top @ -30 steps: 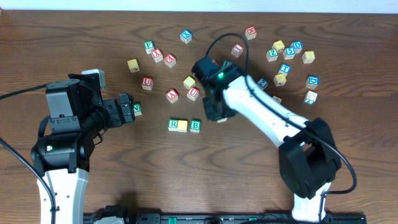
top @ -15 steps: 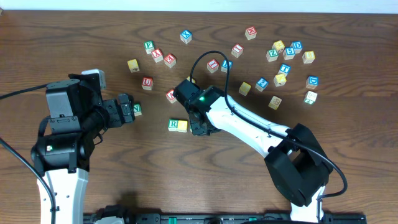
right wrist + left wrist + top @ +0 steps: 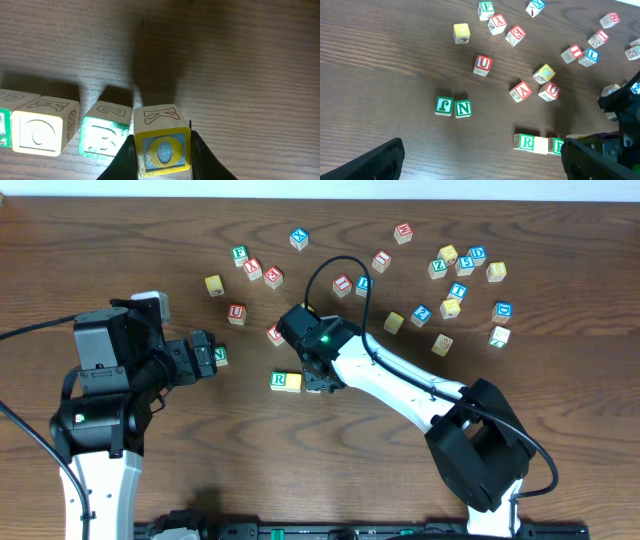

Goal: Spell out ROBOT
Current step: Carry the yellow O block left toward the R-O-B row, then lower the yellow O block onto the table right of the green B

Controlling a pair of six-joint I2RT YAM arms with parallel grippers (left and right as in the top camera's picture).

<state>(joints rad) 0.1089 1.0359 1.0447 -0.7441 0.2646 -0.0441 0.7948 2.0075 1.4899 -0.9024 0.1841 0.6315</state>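
My right gripper is shut on a yellow O block. It holds the block right beside the green B block, at the right end of a row. That row reads green R, cream O, then B. In the overhead view my right gripper covers the B, and only the R and the yellow-cream block beside it show. I cannot tell whether the held block touches the table. My left gripper is open and empty at the left, next to the green N block.
Loose letter blocks lie behind the row: green J and N, red U, red A, another U. Several more are scattered at the back right. The right arm's cable loops above the row.
My right gripper has carried the O block left and toward the front, from right of the row to its right end, and now covers the B from above. The left arm has not moved.
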